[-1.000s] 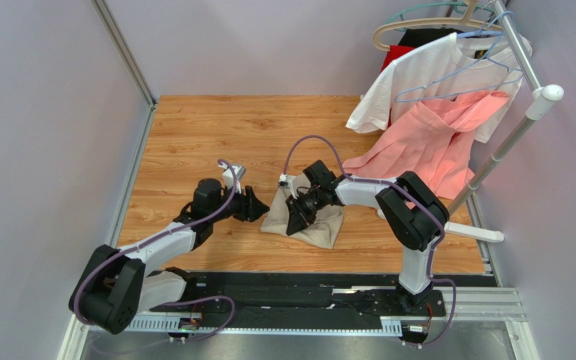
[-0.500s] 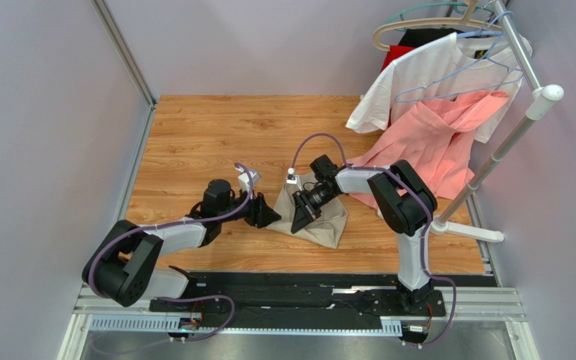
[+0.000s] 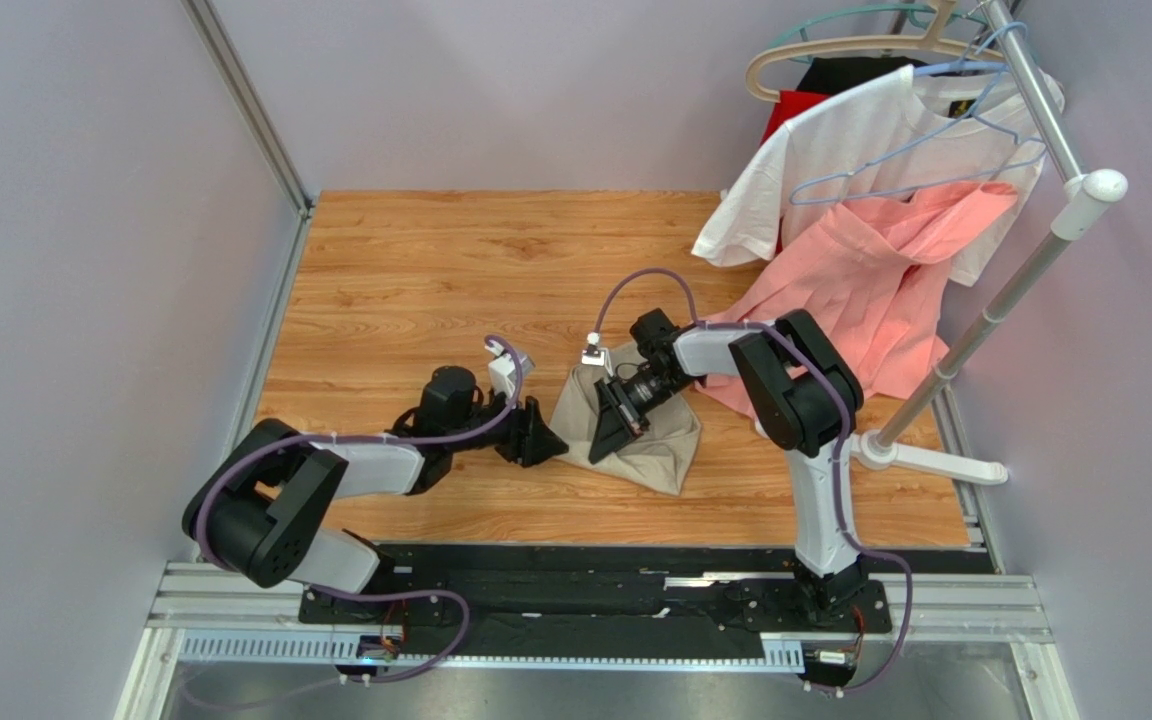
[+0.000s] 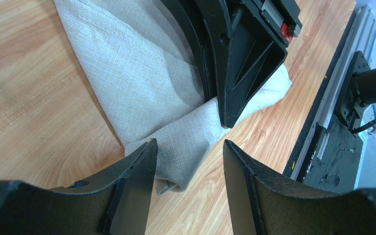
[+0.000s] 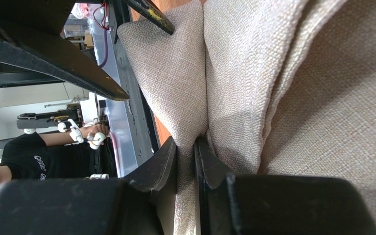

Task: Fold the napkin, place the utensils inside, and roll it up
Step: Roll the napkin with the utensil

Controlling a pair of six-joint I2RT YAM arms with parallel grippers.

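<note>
Napkin: bunched on table between both arms | right gripper: closed, pinching a napkin fold to hold it | left gripper: fingers spread, straddling nearest corner, apparently for pinching | utensils: not visible.

The right gripper sits on the bunched beige napkin. The left gripper lies low over the bench just beside it, at the napkin's edge. Well beyond the right gripper, a pink garment and a white T-shirt hang from a rack.
</note>
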